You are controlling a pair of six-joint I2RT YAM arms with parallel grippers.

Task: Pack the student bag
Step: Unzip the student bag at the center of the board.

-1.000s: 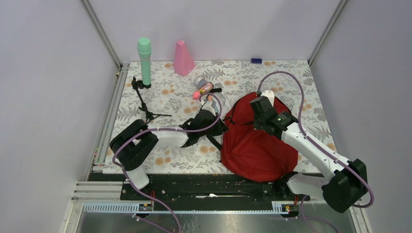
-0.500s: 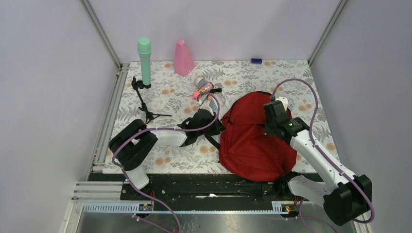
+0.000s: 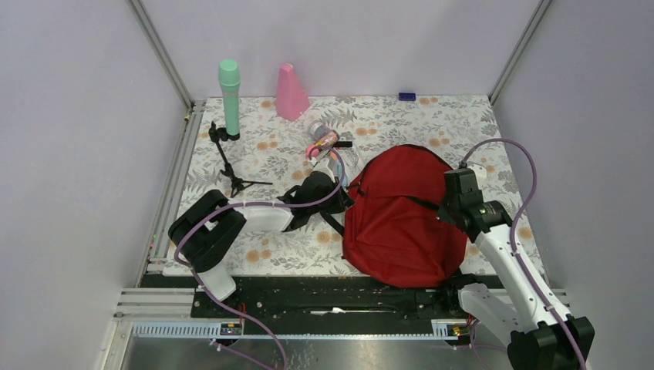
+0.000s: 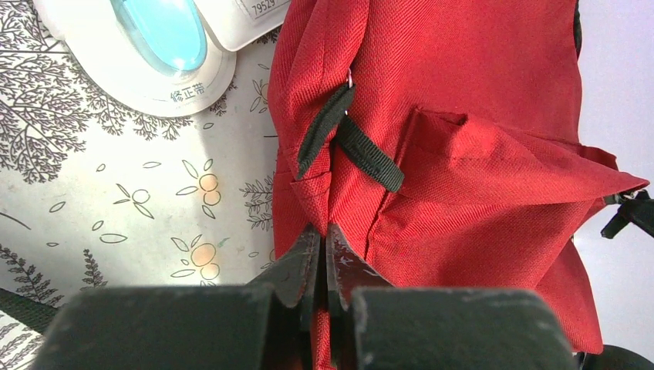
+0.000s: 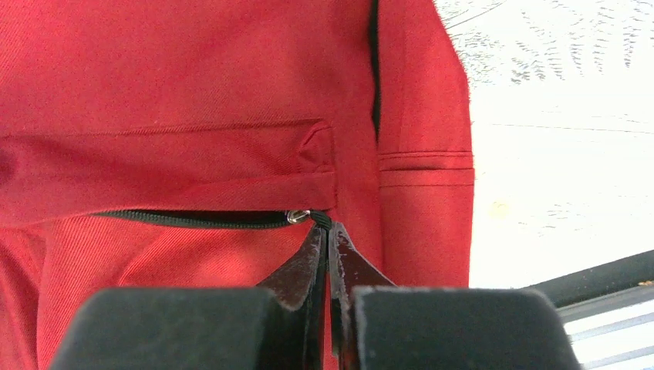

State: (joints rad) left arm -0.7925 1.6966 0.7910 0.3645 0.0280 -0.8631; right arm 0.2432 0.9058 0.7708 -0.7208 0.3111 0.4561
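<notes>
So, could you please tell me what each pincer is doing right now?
Left pincer: closed on the bag's edge.
Right pincer: closed on the bag's zip pull.

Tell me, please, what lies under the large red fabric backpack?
The large red fabric backpack lies on the floral table mat; a black strap pokes out leftward. Anything else beneath is covered.
</notes>
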